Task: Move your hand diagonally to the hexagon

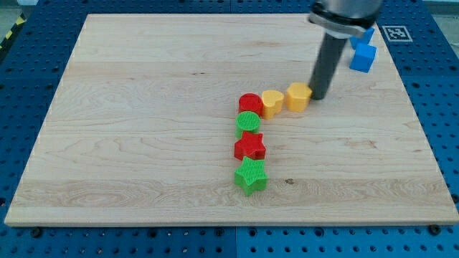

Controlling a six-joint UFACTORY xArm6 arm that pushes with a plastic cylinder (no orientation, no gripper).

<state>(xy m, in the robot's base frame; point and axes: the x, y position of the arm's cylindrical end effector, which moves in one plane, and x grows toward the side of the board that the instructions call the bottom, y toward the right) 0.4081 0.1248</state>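
Resting just at the right edge of the yellow hexagon (298, 96), our tip (319, 97) looks to be touching it or nearly so, right of the frame's centre. We carry no claw here, only a bare rod, so nothing is held or clamped.

The hexagon sits at the right end of a short row: a yellow heart (272, 102) just to its left, then a red cylinder (250, 104). Below those run a green cylinder (248, 122), a red star (249, 147) and a green star (250, 175).

The risk, as we judge it, is overshoot. Any further travel leftward would shove the hexagon into the heart, and that could push the whole chain out of place. A blue block (363, 57) lies on the tabletop (143, 107) at the upper right, well apart, so it seems safe.
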